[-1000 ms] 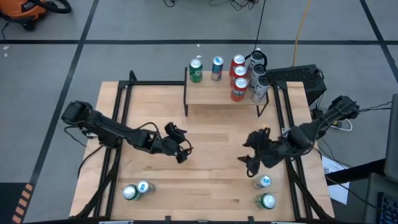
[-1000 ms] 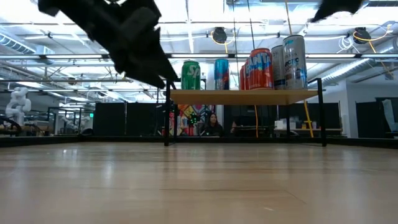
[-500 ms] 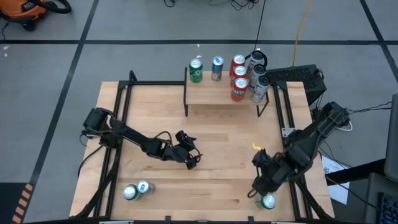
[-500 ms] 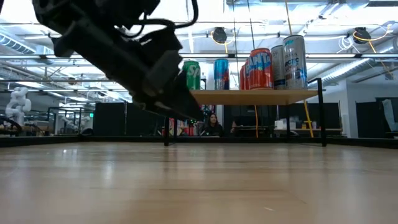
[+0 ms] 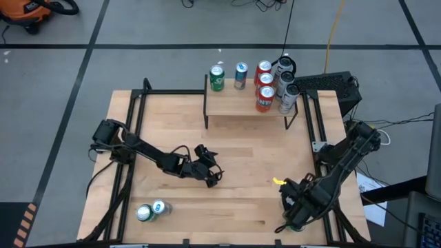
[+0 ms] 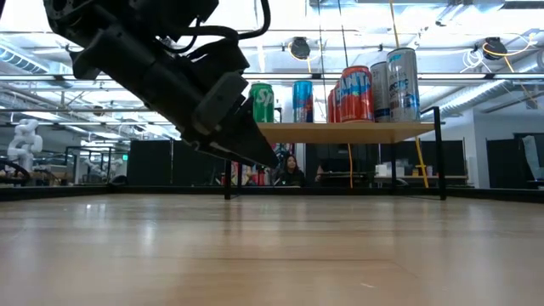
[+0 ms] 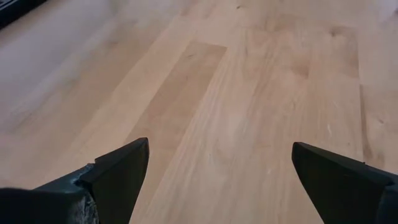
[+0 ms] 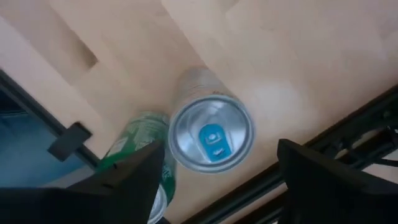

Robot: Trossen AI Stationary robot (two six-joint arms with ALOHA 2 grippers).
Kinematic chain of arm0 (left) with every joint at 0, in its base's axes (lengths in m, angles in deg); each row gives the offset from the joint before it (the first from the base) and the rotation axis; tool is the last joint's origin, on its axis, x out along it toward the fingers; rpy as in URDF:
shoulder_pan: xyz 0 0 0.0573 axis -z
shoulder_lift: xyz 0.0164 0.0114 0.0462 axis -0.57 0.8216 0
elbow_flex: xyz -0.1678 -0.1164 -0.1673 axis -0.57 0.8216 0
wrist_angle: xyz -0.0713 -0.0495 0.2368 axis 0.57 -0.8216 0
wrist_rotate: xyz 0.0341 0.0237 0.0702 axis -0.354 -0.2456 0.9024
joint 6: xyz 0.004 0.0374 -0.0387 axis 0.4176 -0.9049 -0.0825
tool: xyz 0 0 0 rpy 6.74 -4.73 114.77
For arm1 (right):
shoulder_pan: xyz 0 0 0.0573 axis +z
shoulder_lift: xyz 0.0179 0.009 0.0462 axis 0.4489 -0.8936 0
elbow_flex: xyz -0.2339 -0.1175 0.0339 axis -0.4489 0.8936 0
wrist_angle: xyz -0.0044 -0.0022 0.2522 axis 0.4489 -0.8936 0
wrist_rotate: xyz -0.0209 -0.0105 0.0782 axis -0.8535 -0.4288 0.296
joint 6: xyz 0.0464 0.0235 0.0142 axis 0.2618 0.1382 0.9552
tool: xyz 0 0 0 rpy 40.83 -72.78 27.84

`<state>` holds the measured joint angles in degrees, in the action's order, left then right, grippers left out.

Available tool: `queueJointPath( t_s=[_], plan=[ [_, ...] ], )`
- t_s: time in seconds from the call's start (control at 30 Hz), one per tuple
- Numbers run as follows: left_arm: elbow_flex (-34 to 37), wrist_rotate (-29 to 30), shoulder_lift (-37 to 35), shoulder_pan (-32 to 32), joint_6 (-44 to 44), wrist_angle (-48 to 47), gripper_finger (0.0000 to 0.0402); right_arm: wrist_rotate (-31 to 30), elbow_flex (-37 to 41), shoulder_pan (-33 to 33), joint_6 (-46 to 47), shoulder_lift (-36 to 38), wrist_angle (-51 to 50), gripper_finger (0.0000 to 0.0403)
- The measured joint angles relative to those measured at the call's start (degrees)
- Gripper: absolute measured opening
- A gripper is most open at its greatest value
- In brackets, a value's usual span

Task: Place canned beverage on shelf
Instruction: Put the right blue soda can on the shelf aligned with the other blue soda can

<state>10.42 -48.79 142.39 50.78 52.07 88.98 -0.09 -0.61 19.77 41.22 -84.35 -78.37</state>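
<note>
Right hand is seen in the high view low over the near right corner of the desk, covering the cans there; the left hand waits near the desk's middle. Eight cans are already stood on the shelf at the far side, and two more cans are left at the near left corner.

From the low view, the shelf is shown loaded with upright cans, behind a dark arm.

By the left wrist view, the left hand is shown wide open over bare wood, holding nothing.

By the right wrist view, the right hand is spread wide around a silver can with a blue tab, not yet gripped; a green can stands just beside it. Grasping, carrying and placing are judged still to be done.
</note>
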Motion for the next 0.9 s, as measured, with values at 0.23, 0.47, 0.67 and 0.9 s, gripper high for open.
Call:
queueJointPath(
  t_s=[0.23, 0.47, 0.67, 0.9],
  plan=[
    [0.0, 0.0, 0.0, 0.0, -0.1, -0.1, 0.0393, -0.3, 0.0, 0.6, -3.0, 0.0, 5.3, 0.0261],
    [0.0, 0.0, 0.0, 0.0, -0.1, -0.6, 0.0393, 0.0, 4.2, 0.6, -4.3, 0.0, 6.0, 0.0270],
    [0.0, -0.4, 0.0, 0.0, -0.1, -0.7, 0.0393, 1.1, 6.2, 0.6, -4.1, 0.0, 6.0, 0.0317],
    [0.0, -0.4, 0.0, 0.0, -0.1, -0.6, 0.0393, -0.6, 6.3, 0.5, -5.4, 0.0, 8.5, 0.0313]
  ],
)
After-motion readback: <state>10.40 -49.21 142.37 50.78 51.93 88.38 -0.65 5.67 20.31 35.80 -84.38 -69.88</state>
